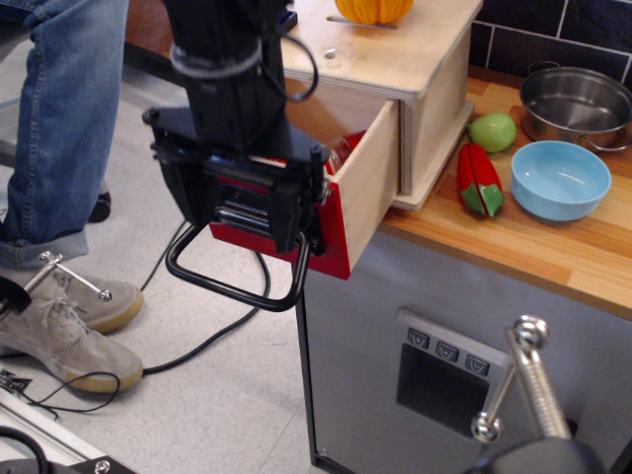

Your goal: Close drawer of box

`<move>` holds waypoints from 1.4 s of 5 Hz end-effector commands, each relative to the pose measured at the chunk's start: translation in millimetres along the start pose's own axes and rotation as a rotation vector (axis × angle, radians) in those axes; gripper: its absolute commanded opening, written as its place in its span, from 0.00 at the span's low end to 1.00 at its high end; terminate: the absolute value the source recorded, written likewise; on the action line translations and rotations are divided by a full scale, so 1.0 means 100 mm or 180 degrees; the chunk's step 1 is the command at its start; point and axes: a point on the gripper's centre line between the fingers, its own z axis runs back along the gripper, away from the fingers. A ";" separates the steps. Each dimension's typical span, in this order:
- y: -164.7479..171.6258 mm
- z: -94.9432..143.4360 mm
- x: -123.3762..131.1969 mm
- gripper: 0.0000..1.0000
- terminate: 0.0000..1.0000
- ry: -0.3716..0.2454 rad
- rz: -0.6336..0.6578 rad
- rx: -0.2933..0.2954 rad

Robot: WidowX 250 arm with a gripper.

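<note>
The wooden box (395, 59) stands on the counter's left end. Its drawer (370, 183) is pulled well out over the floor. The drawer's red front (331, 247) faces me, with a black loop handle (232, 286) hanging below it. A red object (351, 143) shows inside the drawer. My black gripper (240, 212) is directly in front of the red front and covers most of it. Its fingers are spread wide and hold nothing. I cannot tell whether it touches the front.
An orange pumpkin (373, 10) sits on the box. A green fruit (492, 130), a red-green pepper (479, 181), a blue bowl (559, 178) and a steel pot (576, 99) are on the counter (553, 247). A person's leg (64, 109) and shoes (69, 336) are at left.
</note>
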 end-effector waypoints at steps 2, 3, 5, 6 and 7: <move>0.21 -0.10 0.52 1.00 0.00 -0.0186 0.0134 0.0106; 0.28 -0.13 0.83 1.00 0.00 -0.0319 0.0236 0.0147; 0.35 -0.11 1.37 1.00 0.00 -0.0424 0.0320 0.0110; 0.35 -0.12 1.59 1.00 0.00 -0.0345 0.0358 0.0087; 0.36 -0.09 1.61 1.00 1.00 -0.0311 0.0309 0.0087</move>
